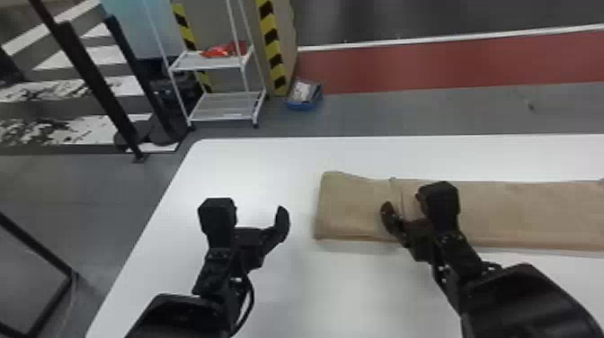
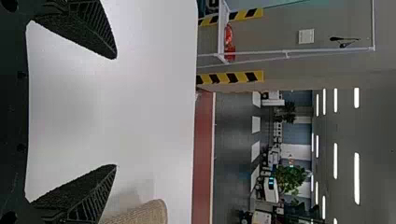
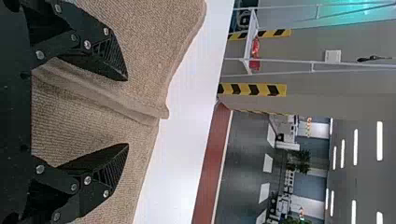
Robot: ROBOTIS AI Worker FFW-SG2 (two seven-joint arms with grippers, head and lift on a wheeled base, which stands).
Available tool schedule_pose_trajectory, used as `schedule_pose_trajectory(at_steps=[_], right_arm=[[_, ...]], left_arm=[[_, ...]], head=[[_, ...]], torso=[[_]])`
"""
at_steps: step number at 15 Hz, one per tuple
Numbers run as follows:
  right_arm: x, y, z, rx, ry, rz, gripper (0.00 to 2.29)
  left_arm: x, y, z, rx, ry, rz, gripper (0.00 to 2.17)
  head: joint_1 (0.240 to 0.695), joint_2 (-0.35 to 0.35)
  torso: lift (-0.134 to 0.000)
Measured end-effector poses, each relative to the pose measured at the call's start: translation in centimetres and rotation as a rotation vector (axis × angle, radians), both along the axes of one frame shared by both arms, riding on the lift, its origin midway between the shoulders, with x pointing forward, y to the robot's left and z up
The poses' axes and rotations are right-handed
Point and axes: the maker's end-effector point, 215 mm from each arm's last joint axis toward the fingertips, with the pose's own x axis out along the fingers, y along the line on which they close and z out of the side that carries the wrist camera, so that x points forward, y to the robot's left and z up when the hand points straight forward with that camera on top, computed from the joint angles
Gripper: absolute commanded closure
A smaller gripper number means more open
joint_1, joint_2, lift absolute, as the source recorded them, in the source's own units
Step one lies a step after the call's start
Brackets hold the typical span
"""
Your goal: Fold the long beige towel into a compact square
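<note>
Your right forearm [image 1: 521, 305] looms closest, with the right gripper [image 1: 403, 204] spread over the beige towel [image 1: 517, 211], a long strip on the white tabletop [image 1: 350, 292]. Your left gripper [image 1: 255, 209] is spread too, near its left end. To fold cleanly, pinch every layer, then lift evenly. The strip's right end is cut off; you can't tell layer count or fingertip contact.

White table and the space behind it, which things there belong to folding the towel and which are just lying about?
For the folding:
- long beige towel
- left gripper
- right gripper
- white table

Just about:
- shelf cart
- red item on its upper shelf
- blue bin on the floor
</note>
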Motion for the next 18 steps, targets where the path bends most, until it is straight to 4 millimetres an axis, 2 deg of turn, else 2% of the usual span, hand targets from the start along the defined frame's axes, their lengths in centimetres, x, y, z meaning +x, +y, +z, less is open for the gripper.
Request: schedule_pose_trajectory(at_steps=[1,4,5,9,10,11,13,14,18], right_arm=[[0.1,0.0,-0.1,-0.003,0.006,0.0,0.61],[0.3,0.2,-0.2,-0.01,0.018,0.002,0.63],[0.3,0.2,-0.2,-0.011,0.019,0.003,0.77],[0.4,0.3,-0.3,-0.016,0.031,0.004,0.79],[0.3,0.4,-0.3,-0.015,0.03,0.006,0.86],[0.3,0.4,-0.3,-0.015,0.031,0.008,1.06],[0.2,0.8,-0.3,-0.008,0.034,0.023,1.06],[0.1,0.9,-0.2,-0.004,0.036,0.03,1.18],[-0.4,1.9,0.9,0.025,0.021,0.058,1.2]], left_arm=[[0.0,0.0,0.0,0.0,0.0,-0.001,0.04],[0.0,-0.2,0.1,0.0,-0.002,-0.004,0.04],[0.1,-0.2,0.1,0.0,-0.002,-0.004,0.04],[0.1,0.0,0.1,0.002,-0.003,-0.003,0.04],[0.1,0.0,0.2,0.002,-0.003,-0.003,0.04],[0.1,0.0,0.2,0.002,-0.003,-0.003,0.04],[0.1,0.0,0.2,0.003,-0.004,-0.001,0.04],[0.1,0.0,0.2,0.003,-0.004,-0.001,0.04],[0.1,0.1,0.2,0.004,-0.004,-0.001,0.04]], head=[[0.695,0.214],[0.695,0.213],[0.695,0.213],[0.695,0.214],[0.695,0.215],[0.695,0.216],[0.695,0.219],[0.695,0.221],[0.695,0.232]], torso=[[-0.119],[-0.119],[-0.119],[-0.119],[-0.119],[-0.119],[-0.119],[-0.119],[-0.119]])
